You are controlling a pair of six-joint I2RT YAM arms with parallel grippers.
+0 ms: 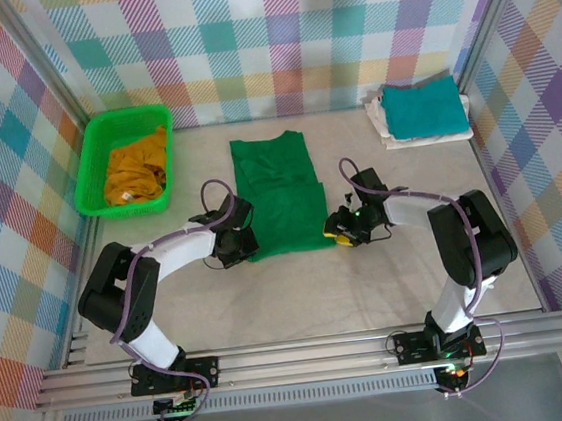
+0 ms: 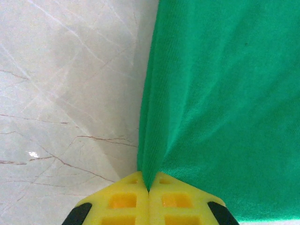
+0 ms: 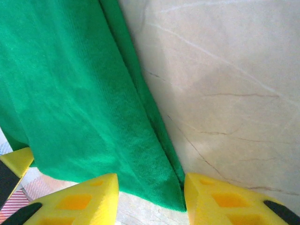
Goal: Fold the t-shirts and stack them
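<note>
A dark green t-shirt point(image 1: 279, 196) lies on the table, folded into a long strip. My left gripper point(image 1: 246, 241) sits at its near left edge. In the left wrist view the yellow jaws point(image 2: 149, 190) are shut on a pinched ridge of the green cloth point(image 2: 225, 93). My right gripper point(image 1: 337, 233) is at the shirt's near right corner. In the right wrist view it point(image 3: 151, 182) stands open, with the corner of the green cloth point(image 3: 70, 93) lying between its fingers. A mustard yellow t-shirt point(image 1: 136, 170) lies crumpled in the basket. A folded teal t-shirt point(image 1: 423, 107) rests on a white one point(image 1: 383, 124) at the back right.
The bright green plastic basket point(image 1: 125, 113) stands at the back left. Checked walls enclose the table on three sides. A metal rail with both arm bases runs along the near edge.
</note>
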